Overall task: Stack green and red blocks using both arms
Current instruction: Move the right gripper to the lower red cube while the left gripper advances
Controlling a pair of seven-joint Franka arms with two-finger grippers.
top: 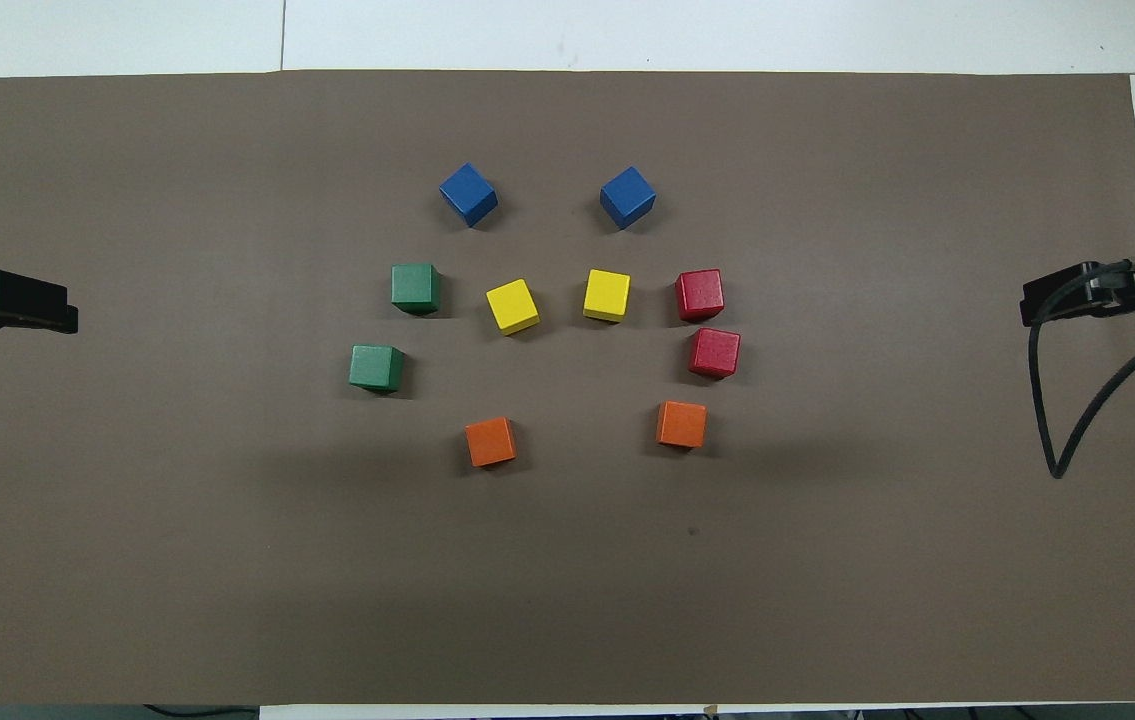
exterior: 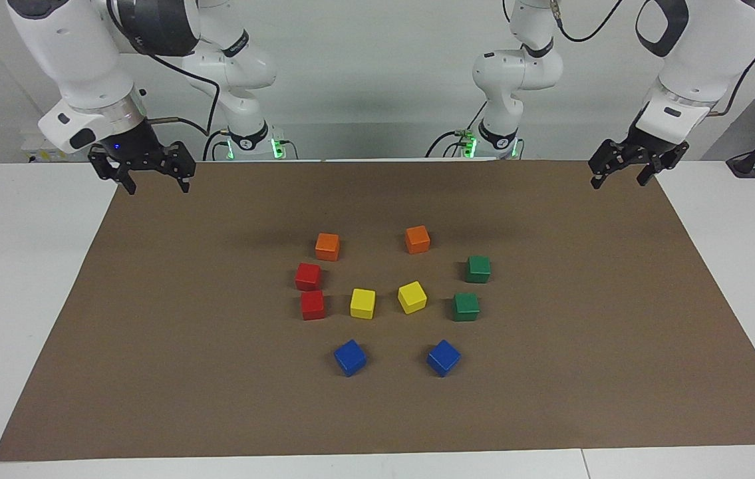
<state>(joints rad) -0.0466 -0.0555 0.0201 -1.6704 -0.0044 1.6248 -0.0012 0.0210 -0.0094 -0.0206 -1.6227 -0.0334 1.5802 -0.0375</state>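
Hovering spread-open and empty over the mat's robot-side corners, left gripper (exterior: pixel 618 175) and right gripper (exterior: pixel 150 180); glossy green cubes (exterior: pixel 477 269) and red cubes (exterior: pixel 308 276) mid-mat, unstacked. Best descending squarely, straddling flat faces.

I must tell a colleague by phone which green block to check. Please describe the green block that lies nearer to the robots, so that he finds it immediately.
On the brown mat, ten cubes form a loose ring at the centre. Toward the left arm's end of that ring sit two green blocks. The wanted green block is the one closer to the robots, next to an orange cube; the other green block lies beside a yellow cube.
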